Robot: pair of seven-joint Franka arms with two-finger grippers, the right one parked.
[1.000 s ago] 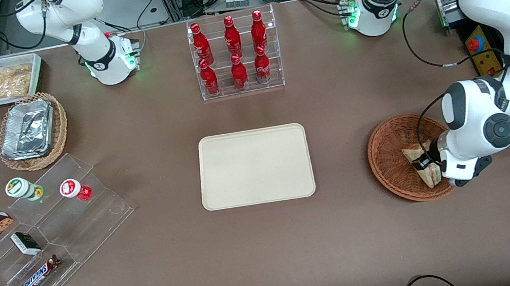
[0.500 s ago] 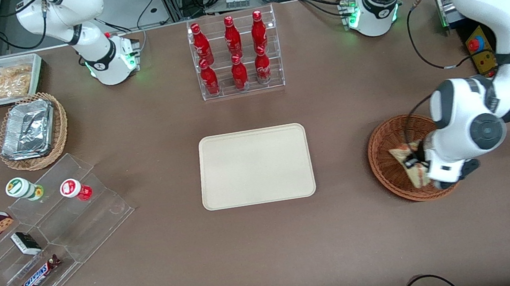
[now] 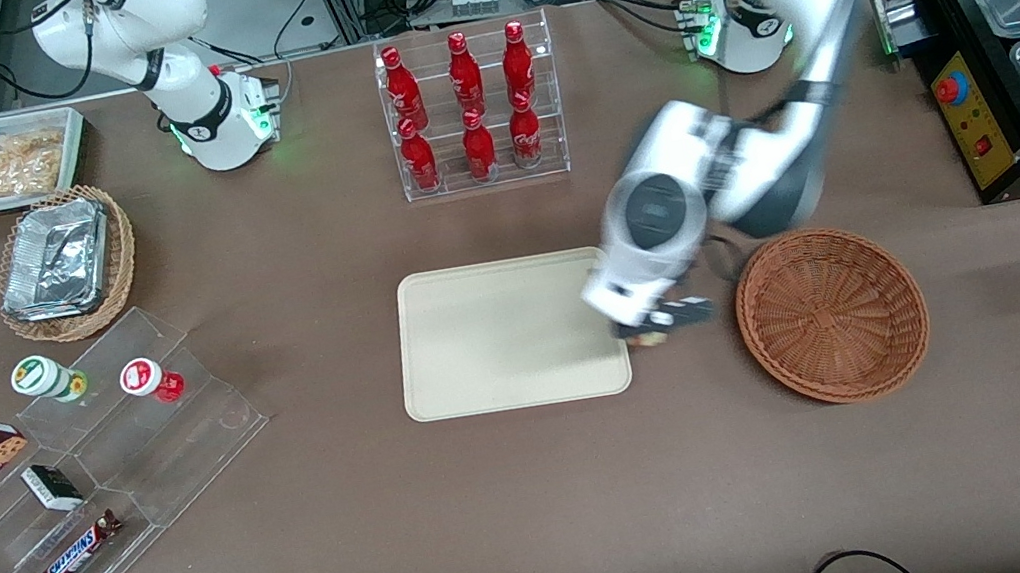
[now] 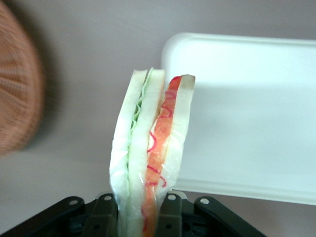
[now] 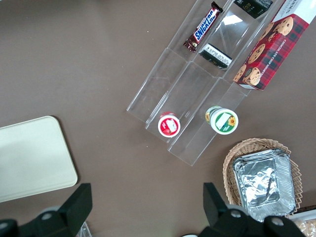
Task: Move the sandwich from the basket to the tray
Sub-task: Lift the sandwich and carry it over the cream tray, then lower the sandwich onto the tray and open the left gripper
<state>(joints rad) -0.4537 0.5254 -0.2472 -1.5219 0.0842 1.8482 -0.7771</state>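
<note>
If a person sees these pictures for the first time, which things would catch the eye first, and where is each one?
First, the sandwich, held upright in the left arm's hand, which hovers over the tray's edge nearest the basket. Next, the empty reddish wicker basket beside the cream tray, toward the working arm's end. Then the red bottles in their clear rack, farther from the front camera than the tray.

The left arm reaches low over the middle of the desk, elbow bent, wrist turned downward. Its pincer (image 3: 647, 335) hangs at the tray's (image 3: 509, 333) short edge nearest the basket (image 3: 833, 314), fingers (image 4: 170, 217) clamped on the sandwich (image 4: 150, 153).
</note>
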